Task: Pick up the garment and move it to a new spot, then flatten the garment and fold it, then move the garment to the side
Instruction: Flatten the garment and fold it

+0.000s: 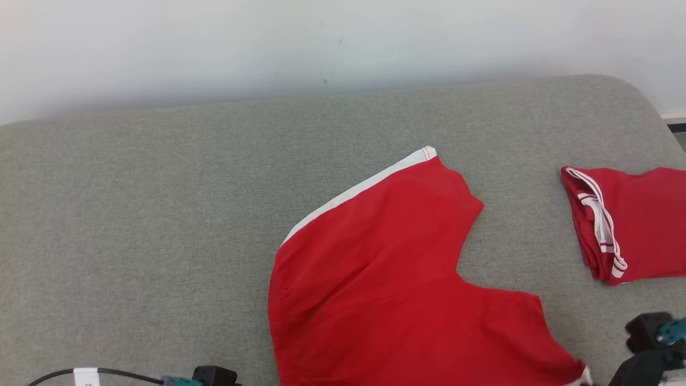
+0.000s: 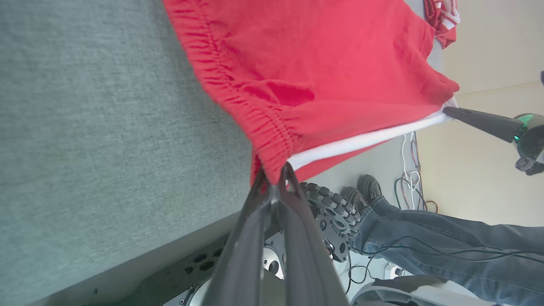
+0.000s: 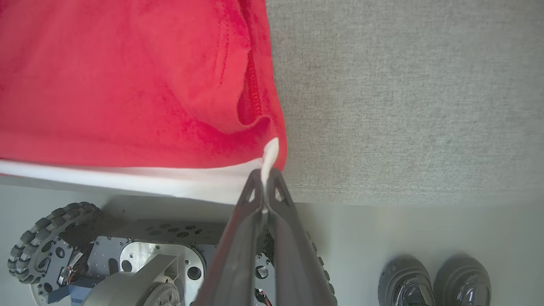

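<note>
Both near corners of the shorts (image 1: 386, 289) are gripped, one by each arm. The left tool (image 2: 274, 172) rises from under the front edge of the bench (image 1: 161, 214), its fingers pressed together on the gathered waistband (image 2: 238, 102) at the shorts' left corner. The right tool (image 3: 265, 174) comes up the same way at the shorts' right corner, clamped on the end of the white stripe (image 3: 127, 178) by the leg hem. Seen from the left wrist, that stripe runs straight from one grip to the other, just off the bench's edge.

On the bench, the shorts lie spread out. One leg points away and to the right, with a second white stripe along its left side, and the other leg lies towards the right tool. A folded red garment (image 1: 638, 225) with white bands rests to the right of the shorts, well apart from them. Beyond the shorts, the grey bench top runs to a pale wall (image 1: 321, 43).

Below the shorts' near edge are the robot's base and a studded wheel (image 3: 38, 242). A person's leg (image 2: 446, 242) in jeans, dark shoes (image 3: 433, 282) and loose cables (image 2: 408, 182) are on the pale floor (image 3: 403, 225) to the right of the base.
</note>
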